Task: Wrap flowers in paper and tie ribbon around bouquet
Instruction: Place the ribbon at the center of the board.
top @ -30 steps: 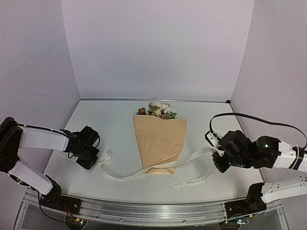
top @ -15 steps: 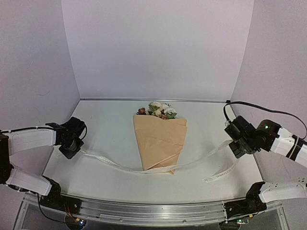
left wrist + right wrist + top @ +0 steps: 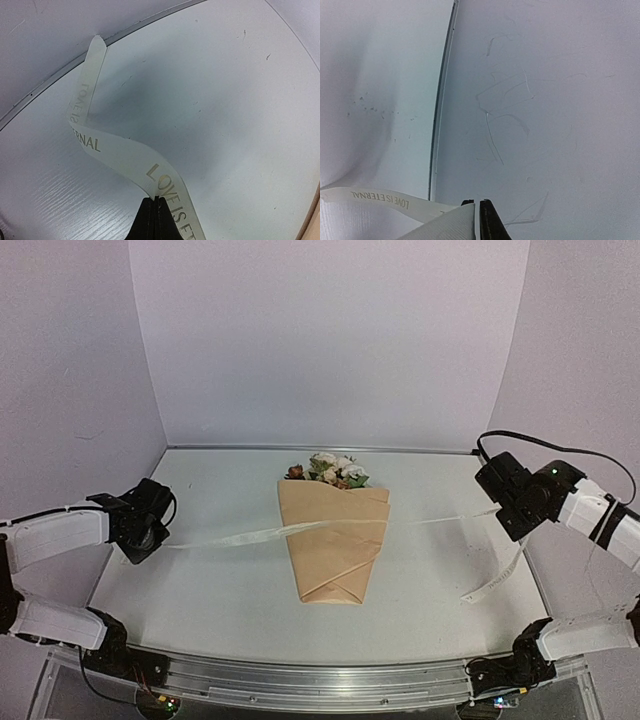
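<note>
Desk: a white desk (image 3: pixel 200 600) carries everything.
Bouquet: the bouquet (image 3: pixel 335 550) lies flat in the middle of the desk. Its narrow folded tip points to the near edge, and it sits between the two arms, well apart from both.
Paper: the peach-tan paper (image 3: pixel 310 575) is folded into a cone, with its flaps crossing low down.
Ribbon, loose end: beyond the right pincer, the ribbon (image 3: pixel 250 534) hangs in a curl down to the desk at the near right, clear of the bouquet.
Left pincer: the left pincer (image 3: pixel 148 546) is out at the left side of the desk. In the left wrist view its tips (image 3: pixel 155 200) are pressed together on the ribbon (image 3: pixel 115 152), whose short free end with dark lettering curls away over the desk.
Ribbon, span: it runs in a nearly straight line from one pincer to the other, crossing over the upper half of the paper cone. Whether it touches the paper cannot be told.
Right pincer: the right pincer (image 3: pixel 497 510) is raised at the right side, farther back than the left one. In the right wrist view its tips (image 3: pixel 477 204) are nipped on the ribbon (image 3: pixel 380 196), which leaves them to the left.
Flowers: the flowers (image 3: pixel 328 470), cream, pink and rust heads with green leaves, poke out of the cone's wide far end.
Wall: a plain pale wall (image 3: pixel 330 340) rises behind the desk.
</note>
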`<act>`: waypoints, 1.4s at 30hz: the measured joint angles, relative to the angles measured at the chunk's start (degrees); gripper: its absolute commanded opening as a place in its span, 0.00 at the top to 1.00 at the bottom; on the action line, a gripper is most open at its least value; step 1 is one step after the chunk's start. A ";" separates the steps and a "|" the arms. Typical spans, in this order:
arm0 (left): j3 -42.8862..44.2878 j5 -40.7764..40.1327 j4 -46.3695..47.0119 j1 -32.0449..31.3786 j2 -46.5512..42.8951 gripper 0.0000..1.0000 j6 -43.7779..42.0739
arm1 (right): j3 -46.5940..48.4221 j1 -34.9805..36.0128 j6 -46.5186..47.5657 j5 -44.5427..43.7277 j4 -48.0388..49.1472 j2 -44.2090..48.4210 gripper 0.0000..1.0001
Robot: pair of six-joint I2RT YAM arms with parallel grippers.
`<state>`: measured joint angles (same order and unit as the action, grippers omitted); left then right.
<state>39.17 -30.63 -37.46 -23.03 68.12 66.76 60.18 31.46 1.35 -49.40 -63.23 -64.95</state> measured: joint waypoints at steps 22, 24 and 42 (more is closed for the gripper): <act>-6.08 3.03 1.91 0.00 0.94 1.00 2.71 | -8.33 -19.48 -14.65 7.98 -2.16 -4.06 0.08; -6.33 3.03 1.86 0.00 0.91 1.00 3.02 | -6.31 -20.67 -14.88 8.57 -2.83 -5.62 0.08; 0.22 4.87 0.23 0.00 -4.93 0.07 -4.53 | -1.35 -8.07 -27.34 42.81 4.08 -6.09 0.02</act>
<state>39.39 -25.76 -37.23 -23.03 63.19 62.22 58.82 23.39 -26.00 -6.58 -59.15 -71.04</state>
